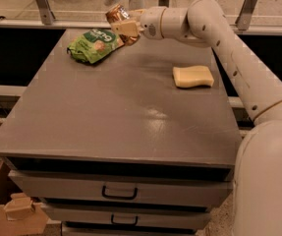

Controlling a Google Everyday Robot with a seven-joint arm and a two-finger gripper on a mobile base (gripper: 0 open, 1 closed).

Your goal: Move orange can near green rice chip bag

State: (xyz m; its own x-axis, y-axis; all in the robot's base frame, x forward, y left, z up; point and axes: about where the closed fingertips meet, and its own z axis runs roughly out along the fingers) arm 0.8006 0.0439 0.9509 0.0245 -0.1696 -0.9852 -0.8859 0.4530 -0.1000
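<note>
While the orange can [114, 14] is held in the air over the far left part of the table [130, 127], its shiny orange-gold metal catches the light and its round body sits tilted, top leaning to the left. The gripper [125, 28] at the end of the smooth white arm [229, 48] has its tan, blocky fingers [129, 28] closed on the can's middle, so the can sticks out above and below the jaws. Just below and to the left of the can lies the green rice chip bag [94, 45], flat and crinkled, glossy green with white lettering, resting on the table's matte grey top; whether can and bag touch cannot be told. A pale yellow sponge [193, 76], soft-edged and roughly rectangular, lies well apart on the right side. Under the tabletop are grey drawers with dark handles [119, 193], and a brown cardboard box [10, 213] stands on the floor at lower left.
</note>
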